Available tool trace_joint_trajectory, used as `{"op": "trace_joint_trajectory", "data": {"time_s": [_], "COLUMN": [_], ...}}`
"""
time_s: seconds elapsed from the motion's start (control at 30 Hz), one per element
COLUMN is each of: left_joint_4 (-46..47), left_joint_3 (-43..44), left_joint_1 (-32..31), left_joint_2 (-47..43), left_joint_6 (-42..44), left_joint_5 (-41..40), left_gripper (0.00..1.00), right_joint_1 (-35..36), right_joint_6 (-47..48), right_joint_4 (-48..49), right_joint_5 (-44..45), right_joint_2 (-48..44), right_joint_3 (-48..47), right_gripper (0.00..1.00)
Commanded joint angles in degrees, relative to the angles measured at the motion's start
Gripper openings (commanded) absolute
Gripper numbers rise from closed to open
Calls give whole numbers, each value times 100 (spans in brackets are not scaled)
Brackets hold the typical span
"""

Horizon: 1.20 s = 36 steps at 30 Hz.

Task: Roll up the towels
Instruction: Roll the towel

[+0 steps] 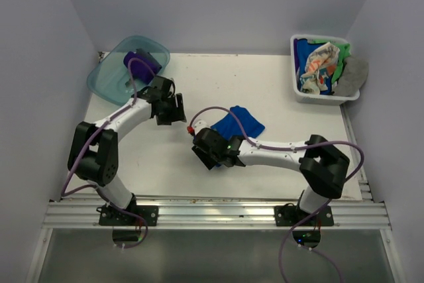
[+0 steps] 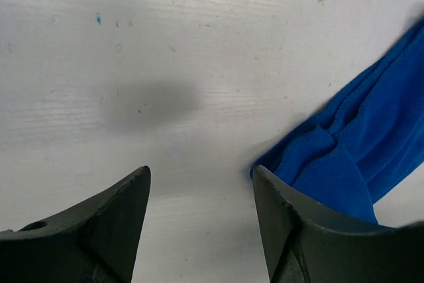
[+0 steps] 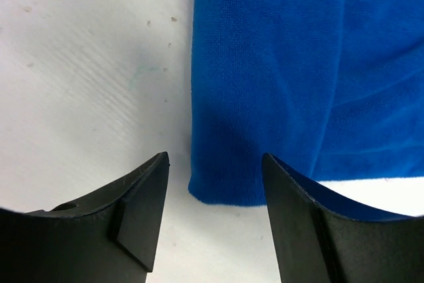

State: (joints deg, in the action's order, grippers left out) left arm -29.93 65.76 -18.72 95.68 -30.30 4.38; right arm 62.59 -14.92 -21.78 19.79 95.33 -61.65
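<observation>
A royal blue towel lies folded flat in the middle of the table. In the right wrist view its near folded edge lies just ahead of my open, empty right gripper, slightly to the right. In the top view that gripper hovers at the towel's near left corner. My left gripper is open and empty, left of the towel; in its wrist view the towel's end lies beside the right finger. A purple towel sits in the teal tub.
The translucent teal tub stands at the back left. A white basket at the back right holds a cream patterned towel, a green towel, a grey towel and another blue one. Grey walls enclose the table.
</observation>
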Motion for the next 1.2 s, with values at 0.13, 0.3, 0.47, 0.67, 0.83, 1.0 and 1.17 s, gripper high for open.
{"op": "trace_joint_trajectory", "data": {"time_s": [0.13,0.3,0.47,0.67,0.83,1.0,1.17], "left_joint_4": [189,497,1164,1508,1850,2122,2246], "left_joint_3": [-422,-818,-1337,-1495,-1566,-1531,-1487], "left_joint_1": [-18,-26,-44,-404,-492,-694,-738], "left_joint_2": [-409,-541,-647,-480,-261,-67,161], "left_joint_6": [-379,-573,-766,-977,-1162,-1346,-1434], "left_joint_5": [352,869,1626,1794,1899,1908,1900], "left_gripper": [68,70,78,82,80,78,72], "right_joint_1": [17,-1,-308,-782,-1099,-1161,-1170], "right_joint_6": [393,393,384,33,-248,-319,-336], "right_joint_4": [543,780,1333,1852,2055,2125,2117], "right_joint_5": [332,333,-650,-1961,-2717,-2937,-2928], "right_joint_2": [591,531,14,-322,-454,-463,-436], "right_joint_3": [-128,-41,302,767,961,1041,1041], "right_gripper": [50,24,0,0,0,0,0]}}
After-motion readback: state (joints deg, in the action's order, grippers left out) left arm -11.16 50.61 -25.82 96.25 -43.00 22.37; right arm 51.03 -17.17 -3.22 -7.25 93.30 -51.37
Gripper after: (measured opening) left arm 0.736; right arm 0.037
